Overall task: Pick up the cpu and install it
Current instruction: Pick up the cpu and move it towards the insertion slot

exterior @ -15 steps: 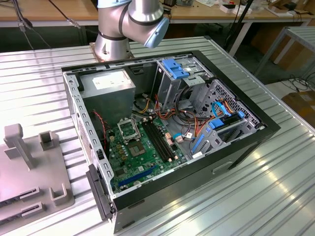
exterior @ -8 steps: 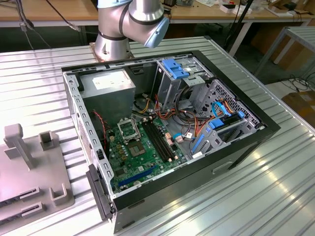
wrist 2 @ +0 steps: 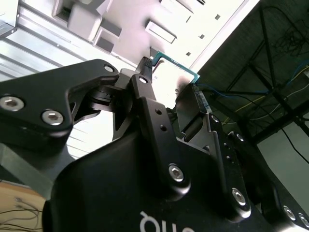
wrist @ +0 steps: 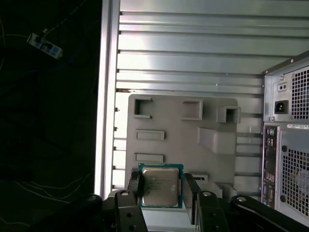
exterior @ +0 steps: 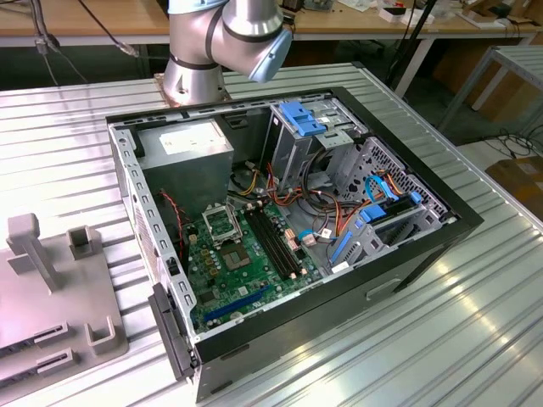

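cpu [wrist: 161,185] | gripped between tool [wrist: 162,191] fingers | metal face toward first wrist view

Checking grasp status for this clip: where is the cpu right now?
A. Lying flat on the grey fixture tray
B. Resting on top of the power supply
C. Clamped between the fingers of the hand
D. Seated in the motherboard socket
C: in the first wrist view the hand grips the cpu by two opposite edges, lifted clear above the grey fixture tray.
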